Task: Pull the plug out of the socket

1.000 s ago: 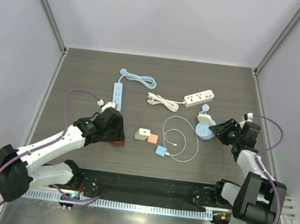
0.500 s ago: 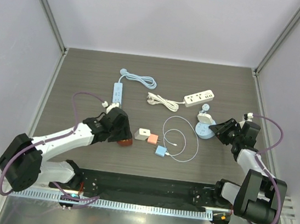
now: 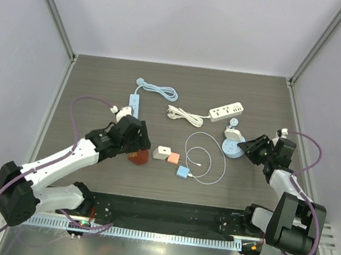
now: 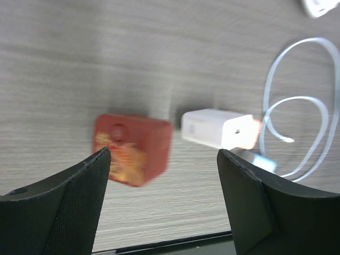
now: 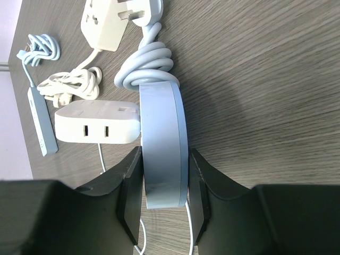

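Note:
A light blue round socket stands on edge with a white plug seated in its face. My right gripper is shut on the socket's rim, one finger on each side. In the top view the socket and the plug sit at the right, at my right gripper. The socket's own light blue cord is coiled behind it. My left gripper is open and empty, hovering over a red block; in the top view it is left of centre.
A white charger, a pink one, a blue adapter and a thin white cable loop lie mid-table. A light blue power strip and a white power strip with cords lie farther back.
My left arm swung right and then drew back a little. The red block now lies slightly right of and farther back than a second ago. The right arm has not moved.

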You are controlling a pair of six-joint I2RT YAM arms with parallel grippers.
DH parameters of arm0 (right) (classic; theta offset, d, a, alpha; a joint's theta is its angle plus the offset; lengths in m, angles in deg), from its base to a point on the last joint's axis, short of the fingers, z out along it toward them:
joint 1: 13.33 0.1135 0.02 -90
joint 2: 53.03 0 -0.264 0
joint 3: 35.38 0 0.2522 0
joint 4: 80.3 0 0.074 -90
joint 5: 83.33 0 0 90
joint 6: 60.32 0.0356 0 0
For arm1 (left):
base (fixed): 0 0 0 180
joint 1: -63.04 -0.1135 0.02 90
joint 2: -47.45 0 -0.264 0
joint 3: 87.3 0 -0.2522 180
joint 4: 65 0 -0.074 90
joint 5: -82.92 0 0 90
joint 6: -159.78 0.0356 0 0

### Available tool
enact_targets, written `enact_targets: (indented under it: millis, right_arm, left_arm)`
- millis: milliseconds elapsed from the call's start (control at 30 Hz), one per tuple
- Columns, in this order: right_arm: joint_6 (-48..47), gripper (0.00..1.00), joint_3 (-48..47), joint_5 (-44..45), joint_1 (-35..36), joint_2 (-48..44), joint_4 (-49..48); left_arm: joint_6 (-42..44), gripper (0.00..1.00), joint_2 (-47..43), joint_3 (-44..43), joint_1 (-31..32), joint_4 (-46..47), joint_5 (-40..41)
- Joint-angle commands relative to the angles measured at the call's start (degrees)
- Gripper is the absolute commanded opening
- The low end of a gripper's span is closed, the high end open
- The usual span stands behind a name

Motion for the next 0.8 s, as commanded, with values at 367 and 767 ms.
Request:
enact_targets:
  millis: [367, 767]
  right_arm:
    - [-2.6, 0.01, 1.1, 6.2, -0.1, 1.6, 4.9]
    - [-2.7, 0.01, 1.3, 6.7, 0.2, 0.8, 5.0]
  left_arm:
    - [6.9, 0.82, 12.7, -17.5, 9.3, 7.2, 0.6]
    - [15.3, 0.83, 46.1, -48.1, 15.6, 18.0, -12.2]
